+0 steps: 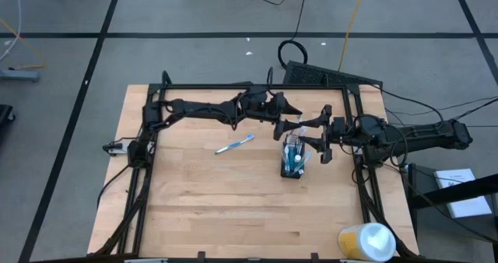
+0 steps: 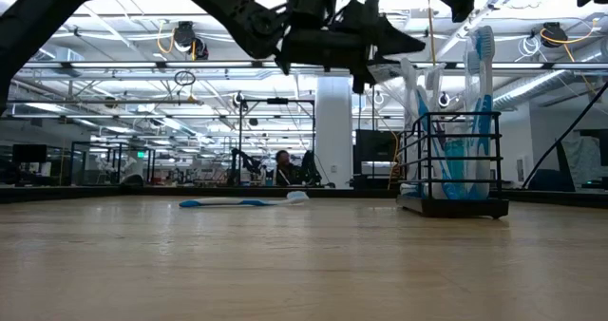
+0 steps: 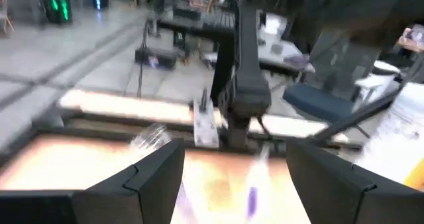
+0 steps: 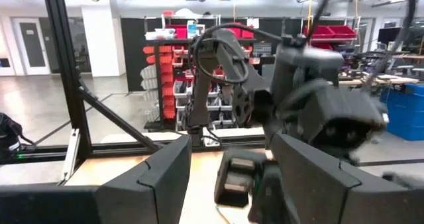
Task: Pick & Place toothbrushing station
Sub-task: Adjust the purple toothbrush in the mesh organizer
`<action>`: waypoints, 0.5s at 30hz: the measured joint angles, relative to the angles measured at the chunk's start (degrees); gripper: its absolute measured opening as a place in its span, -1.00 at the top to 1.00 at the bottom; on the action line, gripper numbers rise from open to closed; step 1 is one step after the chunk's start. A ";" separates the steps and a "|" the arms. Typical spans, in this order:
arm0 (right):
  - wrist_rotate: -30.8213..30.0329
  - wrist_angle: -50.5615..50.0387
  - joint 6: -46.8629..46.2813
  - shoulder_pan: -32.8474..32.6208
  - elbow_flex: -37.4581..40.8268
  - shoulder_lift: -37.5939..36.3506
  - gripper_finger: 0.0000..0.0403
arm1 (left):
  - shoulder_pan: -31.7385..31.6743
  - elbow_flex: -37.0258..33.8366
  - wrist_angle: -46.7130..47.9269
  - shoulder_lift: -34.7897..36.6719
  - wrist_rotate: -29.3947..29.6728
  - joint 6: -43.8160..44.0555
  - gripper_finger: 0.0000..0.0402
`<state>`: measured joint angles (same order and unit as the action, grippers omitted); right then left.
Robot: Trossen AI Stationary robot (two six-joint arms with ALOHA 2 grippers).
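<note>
Both grippers hang spread and empty above the table: the left gripper near the right gripper. Below them the mesh cup holds upright toothbrushes, while one toothbrush lies flat nearby.

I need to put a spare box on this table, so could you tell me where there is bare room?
The near half of the table is bare, from the mesh cup forward to the front edge, except for the yellow-and-white tub at the front right corner. The left strip beside the loose toothbrush is also free. It is crowded at the back right, where the left hand and right hand hover open above the cup.
</note>
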<state>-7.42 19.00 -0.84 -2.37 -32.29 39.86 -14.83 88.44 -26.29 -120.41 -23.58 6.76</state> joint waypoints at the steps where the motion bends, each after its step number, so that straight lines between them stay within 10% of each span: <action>1: -0.02 -0.01 0.00 0.00 0.00 0.00 -0.05 | 0.00 0.00 0.59 -0.22 -0.41 0.59 -0.34; 15: 0.02 -0.76 -0.13 0.00 0.00 0.00 -0.05 | -0.59 0.04 6.95 6.16 -10.83 1.48 -0.34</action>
<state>-7.40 18.24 -0.97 -2.37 -32.29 39.86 -15.42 88.49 -19.34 -114.25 -34.41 8.23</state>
